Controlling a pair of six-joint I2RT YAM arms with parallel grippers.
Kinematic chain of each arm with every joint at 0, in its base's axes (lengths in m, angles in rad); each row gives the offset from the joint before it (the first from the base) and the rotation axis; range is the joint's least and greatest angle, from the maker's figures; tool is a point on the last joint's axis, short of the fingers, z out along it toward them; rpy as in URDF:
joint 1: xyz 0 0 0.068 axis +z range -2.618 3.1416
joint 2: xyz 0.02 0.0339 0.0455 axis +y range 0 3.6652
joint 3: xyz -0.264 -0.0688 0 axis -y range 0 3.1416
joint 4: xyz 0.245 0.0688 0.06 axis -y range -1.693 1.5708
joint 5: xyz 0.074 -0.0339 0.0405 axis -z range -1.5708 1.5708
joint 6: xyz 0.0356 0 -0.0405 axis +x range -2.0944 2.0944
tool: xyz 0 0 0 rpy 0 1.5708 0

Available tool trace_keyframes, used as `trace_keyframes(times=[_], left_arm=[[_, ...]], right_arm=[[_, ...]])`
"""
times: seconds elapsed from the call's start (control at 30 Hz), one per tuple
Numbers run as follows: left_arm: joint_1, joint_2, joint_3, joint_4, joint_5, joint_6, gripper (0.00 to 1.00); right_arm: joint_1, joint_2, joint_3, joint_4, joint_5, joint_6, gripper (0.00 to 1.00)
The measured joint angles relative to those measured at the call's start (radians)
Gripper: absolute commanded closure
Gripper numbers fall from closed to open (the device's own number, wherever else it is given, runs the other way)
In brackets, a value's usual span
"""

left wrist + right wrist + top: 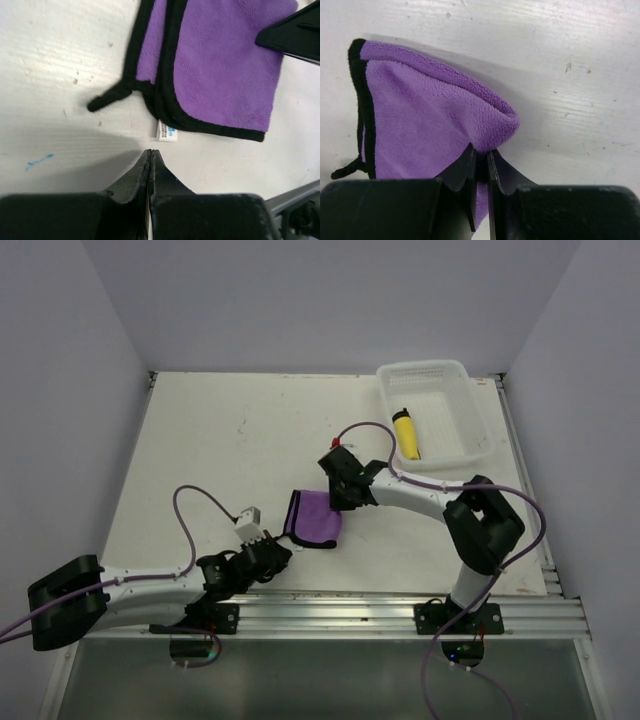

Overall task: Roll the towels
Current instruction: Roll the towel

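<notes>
One fold of the purple towel [430,115] sits pinched in the right end effector [481,157]; the left end effector [150,157], closed empty, should anchor it.

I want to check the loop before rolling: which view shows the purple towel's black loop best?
Left wrist: the black loop is fully visible, sticking out from the purple towel. Right wrist shows only its end; top external, too small to tell.

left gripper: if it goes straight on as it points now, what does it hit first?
Probably the purple towel: its white tag lies just ahead of the shut left gripper, with the black edge right behind it. Gripper height over the table is unclear, so it may skim over.
</notes>
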Motion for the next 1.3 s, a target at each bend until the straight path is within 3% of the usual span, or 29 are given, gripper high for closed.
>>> trace_keyframes(times=[0.17, 0.3, 0.6, 0.83, 1.07, 1.3], left_arm=[[0.000, 0.009, 0.059, -0.064, -0.082, 0.089, 1.00], [0.000, 0.049, 0.068, -0.012, -0.110, 0.140, 1.00], [0.001, -0.007, -0.040, 0.290, -0.137, 0.266, 1.00], [0.037, 0.100, -0.049, 0.464, -0.106, 0.323, 1.00], [0.053, 0.276, -0.057, 0.579, -0.043, 0.338, 1.00], [0.054, 0.309, -0.056, 0.619, -0.026, 0.345, 1.00]], right_arm=[[0.054, 0.002, 0.116, -0.139, 0.095, -0.088, 0.92], [0.084, 0.016, 0.154, -0.188, 0.130, -0.122, 0.92], [0.086, 0.042, 0.154, -0.226, 0.129, -0.142, 0.92], [0.086, 0.048, 0.161, -0.226, 0.115, -0.142, 0.92], [0.086, 0.049, 0.175, -0.226, 0.085, -0.141, 0.83], [0.086, 0.049, 0.183, -0.224, 0.064, -0.137, 0.73]])
